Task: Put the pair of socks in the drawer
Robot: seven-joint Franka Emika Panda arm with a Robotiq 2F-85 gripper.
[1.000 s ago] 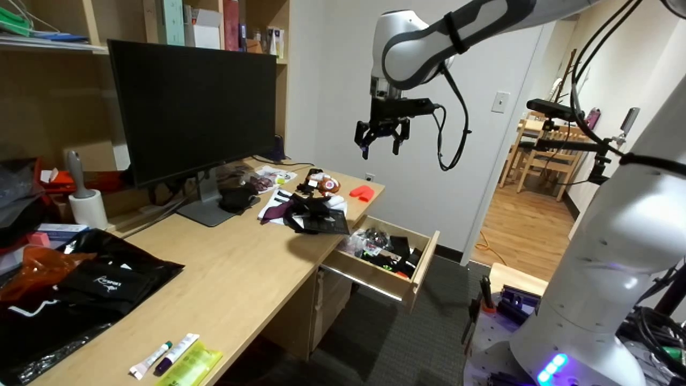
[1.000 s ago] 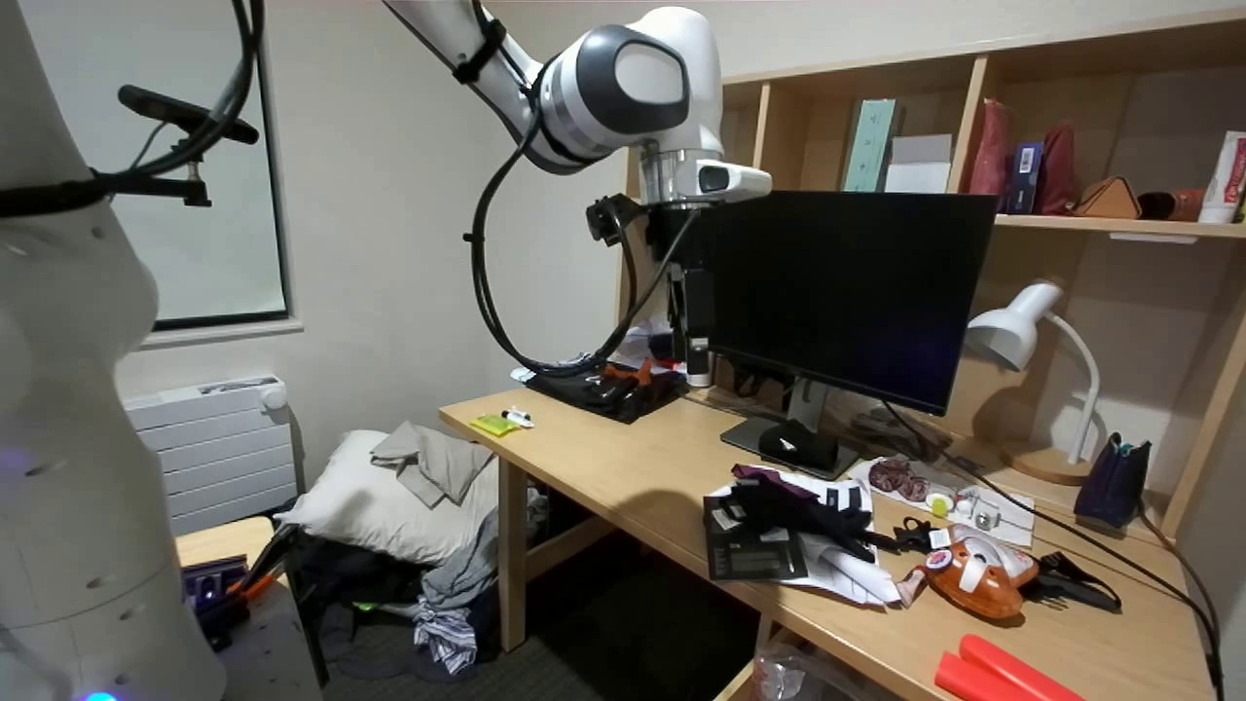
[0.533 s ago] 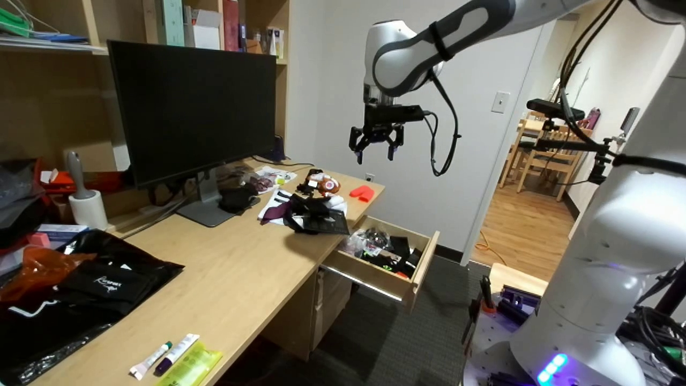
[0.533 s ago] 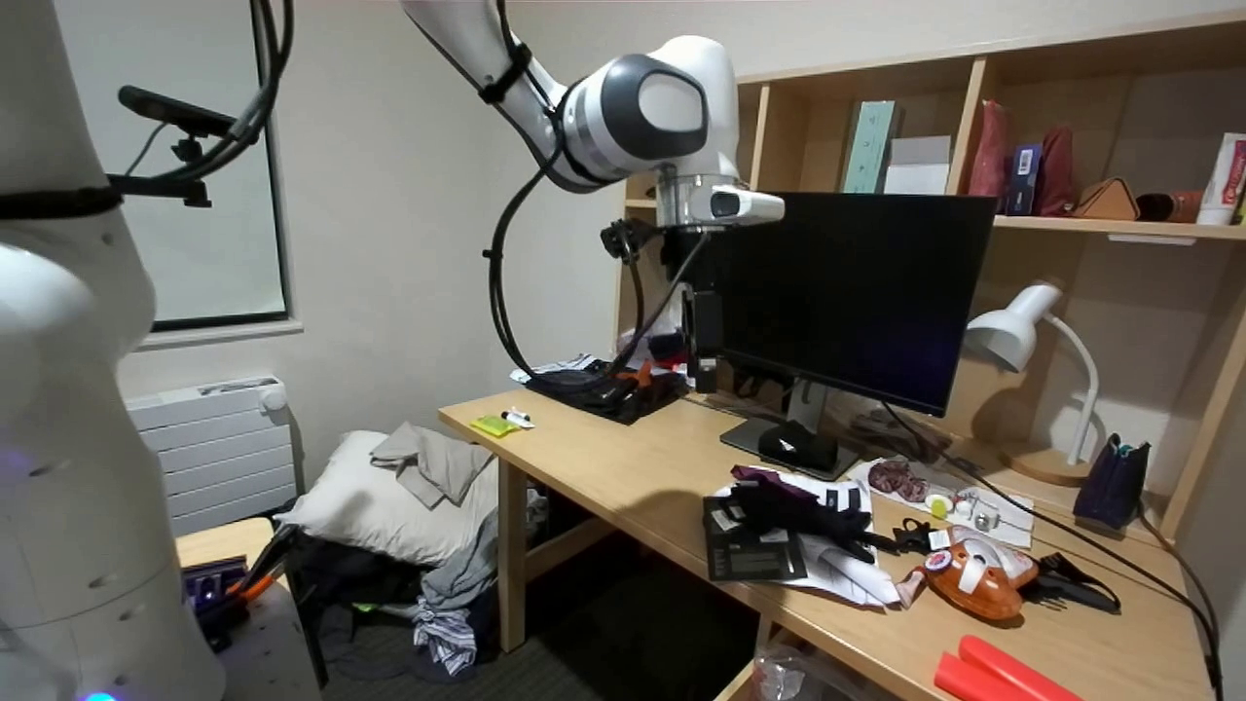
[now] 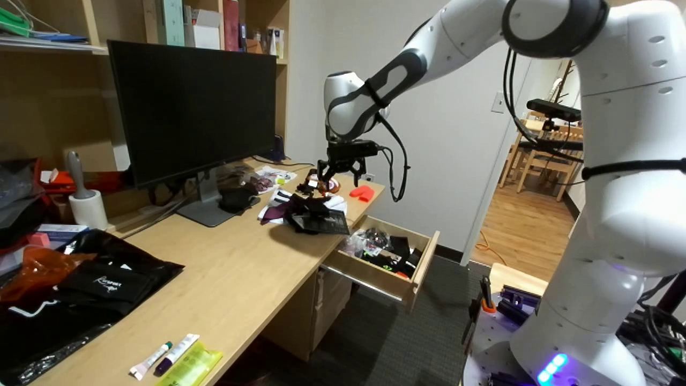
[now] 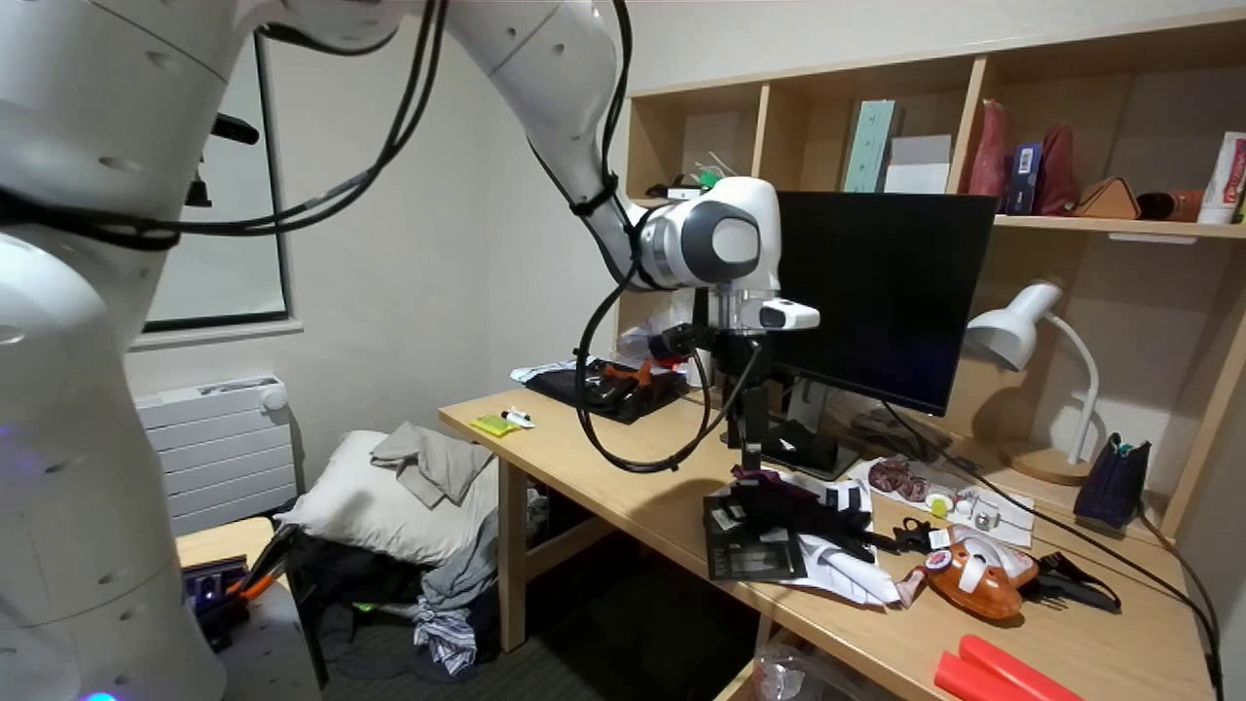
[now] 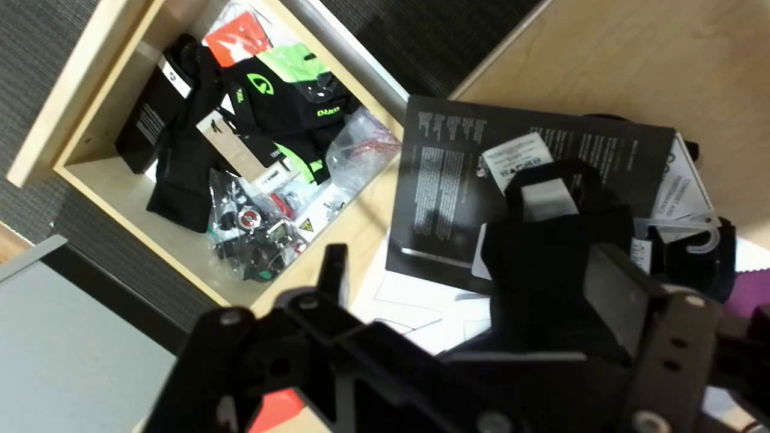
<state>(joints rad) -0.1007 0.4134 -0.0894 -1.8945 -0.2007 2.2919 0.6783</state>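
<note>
A pale wooden desk (image 5: 230, 273) stands against the shelves (image 6: 1051, 224), and below its end the drawer (image 5: 423, 268) is wide open. On the desk, just beside the drawer, black cloth (image 7: 544, 270) lies partly on a dark flat package (image 7: 436, 186); the pair of socks looks to be among it, though I can't tell which piece. Higher than the drawer, over that cloth, hangs the gripper (image 5: 340, 182), fingers (image 7: 616, 297) spread well apart, holding nothing. A monitor (image 5: 198, 107) stands farther from the drawer.

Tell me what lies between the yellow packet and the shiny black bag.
A purple-capped tube, then a green-capped tube, then desk, in an exterior view.
</note>
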